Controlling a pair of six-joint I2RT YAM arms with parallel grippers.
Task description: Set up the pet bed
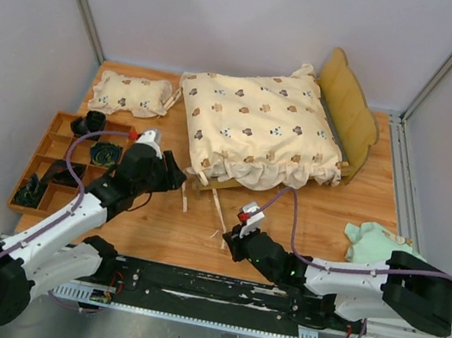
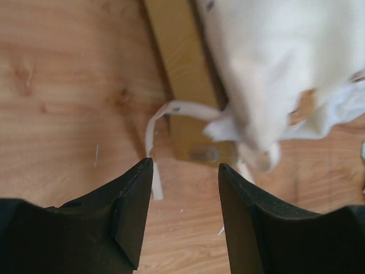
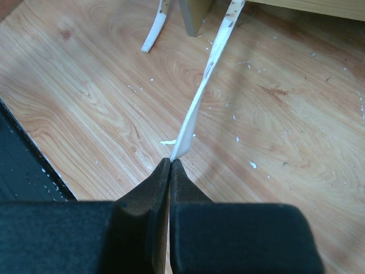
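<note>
The small light-wood pet bed [image 1: 354,113] with wavy headboard is seen at the middle of the wooden surface [image 1: 312,228], towards its far side, and is covered by a cream bear-print ruffled quilt [image 1: 255,126]. The left pincer [image 2: 186,164] is held apart, with nothing gripped, just before the bed's near-left frame corner, where a short white tie [image 2: 153,123] is draped. The right pincer [image 3: 171,161] is pressed together on the end of a long white tie [image 3: 201,94], which is run up to the bed's near edge.

pet bed [image 1: 351,112] — base hidden under quilt [image 1: 260,127]; tray [image 1: 62,130] contents indistinct
</note>
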